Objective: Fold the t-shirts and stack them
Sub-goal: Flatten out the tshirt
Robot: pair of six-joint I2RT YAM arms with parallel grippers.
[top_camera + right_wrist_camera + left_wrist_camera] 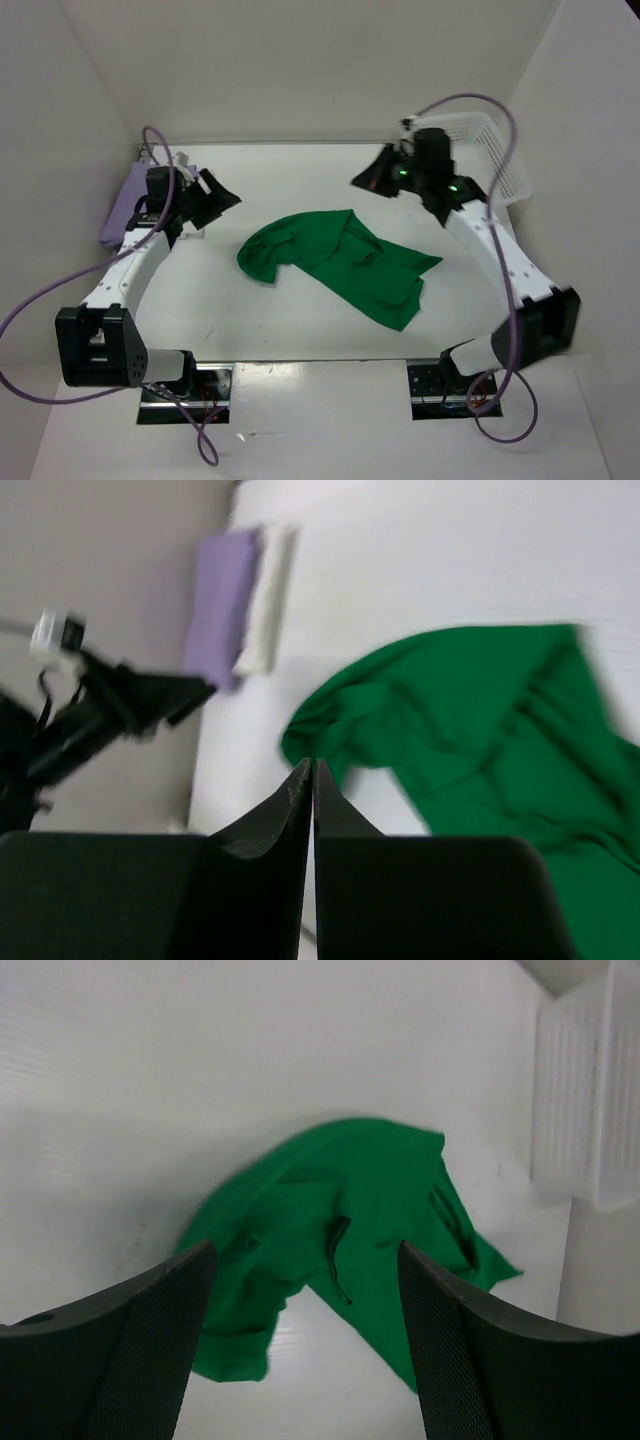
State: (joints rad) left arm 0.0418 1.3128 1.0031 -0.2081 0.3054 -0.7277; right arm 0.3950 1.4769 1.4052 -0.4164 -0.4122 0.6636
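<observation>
Green t-shirt (335,265) lies crumpled; the wide-spread left gripper (220,195) at ten o'clock and the closed, empty right gripper (368,178) at one should flatten it first.

Bright, diffuse light floods the white worktop (300,330); the green shirt (340,265) casts only a faint soft shadow. The overhead view is sharp, the left wrist view slightly hazy, the right wrist view smeared, worst toward 9 o'clock.
</observation>
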